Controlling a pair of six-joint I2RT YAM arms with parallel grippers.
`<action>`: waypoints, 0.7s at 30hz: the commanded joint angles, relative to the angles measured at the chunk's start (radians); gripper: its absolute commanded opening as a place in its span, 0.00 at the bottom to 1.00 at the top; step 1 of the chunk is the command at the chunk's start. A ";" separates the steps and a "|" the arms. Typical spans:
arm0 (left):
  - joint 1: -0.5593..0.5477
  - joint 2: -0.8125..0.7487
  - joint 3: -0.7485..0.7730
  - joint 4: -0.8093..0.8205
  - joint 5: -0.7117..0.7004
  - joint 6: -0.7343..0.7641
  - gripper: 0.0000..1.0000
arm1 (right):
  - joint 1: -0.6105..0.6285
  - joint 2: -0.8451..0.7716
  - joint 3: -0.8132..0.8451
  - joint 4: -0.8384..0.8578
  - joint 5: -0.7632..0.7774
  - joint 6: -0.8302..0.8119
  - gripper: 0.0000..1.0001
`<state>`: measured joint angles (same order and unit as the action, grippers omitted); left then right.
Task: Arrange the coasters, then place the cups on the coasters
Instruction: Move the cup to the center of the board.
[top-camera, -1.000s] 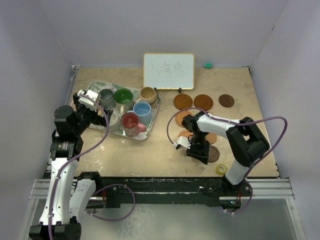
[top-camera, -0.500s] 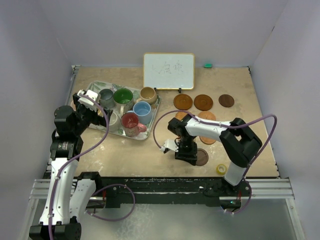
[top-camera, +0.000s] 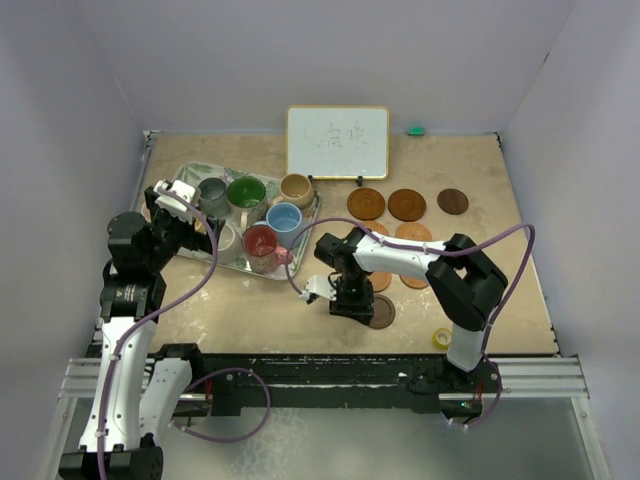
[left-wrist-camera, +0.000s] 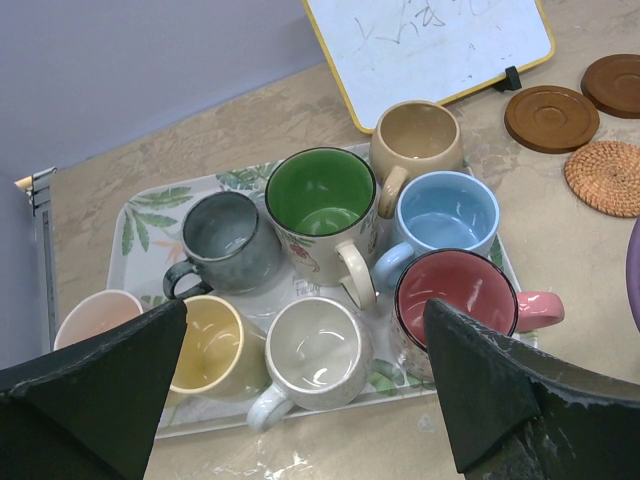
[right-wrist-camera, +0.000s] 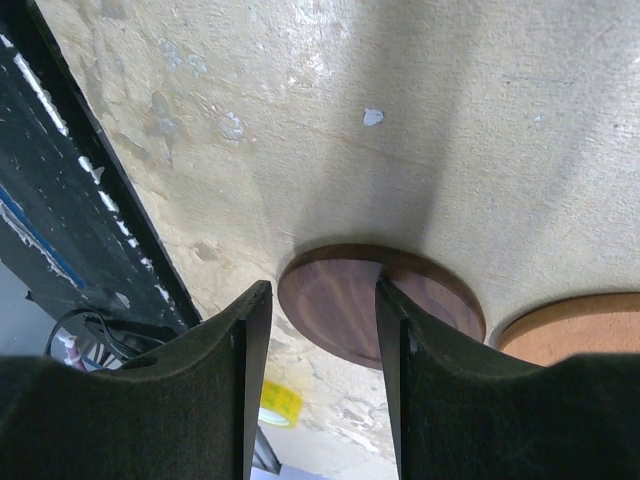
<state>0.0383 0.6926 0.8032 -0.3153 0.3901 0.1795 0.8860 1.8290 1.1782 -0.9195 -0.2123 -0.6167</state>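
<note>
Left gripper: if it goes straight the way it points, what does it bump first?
Probably the back wall or the whiteboard, passing above the mugs; depth is unclear.

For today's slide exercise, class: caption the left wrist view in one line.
Open left hand looks down on eight mugs crowded on a leaf-patterned tray.
</note>
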 joint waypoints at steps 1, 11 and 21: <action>0.008 -0.014 -0.007 0.035 0.003 0.021 0.99 | 0.008 0.009 0.027 0.045 -0.037 -0.008 0.49; 0.008 -0.010 -0.004 0.036 0.006 0.022 0.99 | 0.009 -0.028 0.006 0.002 -0.069 -0.013 0.49; 0.008 -0.002 -0.003 0.038 0.010 0.018 0.99 | -0.066 -0.233 0.015 0.008 -0.062 0.017 0.54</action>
<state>0.0383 0.6907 0.8024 -0.3153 0.3901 0.1864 0.8742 1.6958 1.1786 -0.9073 -0.2550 -0.6117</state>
